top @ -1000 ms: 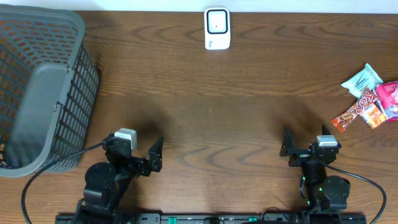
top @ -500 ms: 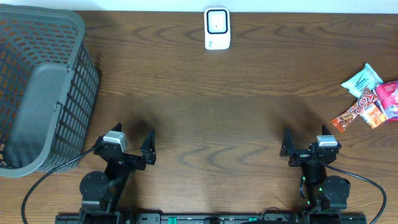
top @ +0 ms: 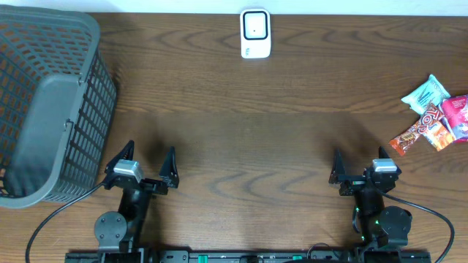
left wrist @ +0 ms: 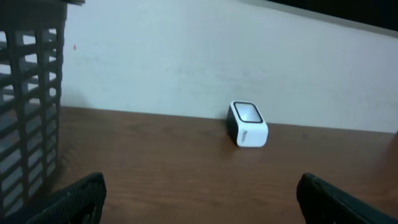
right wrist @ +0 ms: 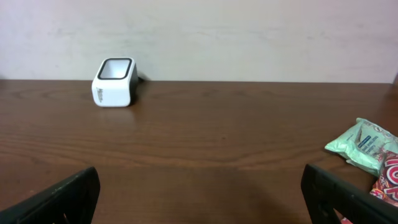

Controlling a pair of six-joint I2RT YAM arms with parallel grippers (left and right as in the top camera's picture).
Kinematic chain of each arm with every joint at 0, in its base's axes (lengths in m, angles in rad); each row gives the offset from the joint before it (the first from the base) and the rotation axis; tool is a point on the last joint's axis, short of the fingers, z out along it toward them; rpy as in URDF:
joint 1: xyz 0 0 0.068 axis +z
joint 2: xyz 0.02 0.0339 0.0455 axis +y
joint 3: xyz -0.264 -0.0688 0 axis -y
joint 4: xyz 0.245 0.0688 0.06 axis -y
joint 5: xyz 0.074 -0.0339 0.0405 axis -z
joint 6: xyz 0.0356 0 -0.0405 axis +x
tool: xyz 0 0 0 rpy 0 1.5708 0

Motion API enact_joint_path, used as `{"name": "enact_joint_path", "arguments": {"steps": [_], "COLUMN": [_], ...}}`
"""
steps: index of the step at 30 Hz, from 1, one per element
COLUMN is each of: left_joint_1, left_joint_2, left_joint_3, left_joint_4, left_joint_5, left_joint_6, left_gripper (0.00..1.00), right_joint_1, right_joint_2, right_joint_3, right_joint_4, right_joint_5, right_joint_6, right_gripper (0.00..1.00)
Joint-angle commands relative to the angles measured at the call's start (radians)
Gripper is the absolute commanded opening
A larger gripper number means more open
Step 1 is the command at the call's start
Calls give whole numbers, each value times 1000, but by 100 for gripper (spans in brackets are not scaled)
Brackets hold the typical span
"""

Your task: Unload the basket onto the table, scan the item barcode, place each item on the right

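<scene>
The white barcode scanner [top: 255, 33] stands at the table's far edge, also seen in the left wrist view as scanner [left wrist: 249, 124] and in the right wrist view as scanner [right wrist: 114, 83]. The items are snack packets at the right edge: a teal packet [top: 425, 94], a pink packet [top: 457, 113] and an orange bar [top: 417, 133]. The teal packet [right wrist: 364, 144] shows ahead and to the right of my right gripper. My left gripper [top: 150, 153] and right gripper [top: 358, 159] sit near the front edge, both open and holding nothing, far from the scanner.
A large dark grey mesh basket [top: 44, 102] fills the left side of the table, its wall [left wrist: 28, 112] close on my left gripper's left. Bare wood lies between both grippers and the scanner.
My left arm has turned and drawn back, so its gripper now points straight toward the far edge instead of to the right. The right arm has not moved.
</scene>
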Motion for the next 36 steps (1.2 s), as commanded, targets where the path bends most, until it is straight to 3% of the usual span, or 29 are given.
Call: {"name": "enact_joint_path", "arguments": {"steps": [1, 5, 14, 25, 30, 36], "left_joint_1": [6, 9, 50, 9, 6, 6], "left_joint_2": [-9, -9, -9, -9, -9, -9], "left_joint_3": [-6, -6, -6, -6, -6, -6], "left_joint_4": [22, -5, -207, -206, -209, -217], "left_joint_5": [15, 15, 3, 8, 15, -105], "left_joint_6": [39, 99, 103, 103, 166, 190], "left_gripper": [98, 98, 98, 98, 98, 98], "right_joint_1": [8, 8, 8, 8, 8, 8], "right_joint_2": [-6, -6, -6, -6, -6, -6], "right_joint_3": [-1, -1, -1, -1, -1, -1], "right_joint_4": [-4, -4, -4, -4, -4, -4], "right_joint_5": [-3, -3, -3, -3, -3, -3], "right_joint_6": [-11, -11, -11, -11, -11, -11], "right_gripper": [99, 99, 99, 99, 99, 99]}}
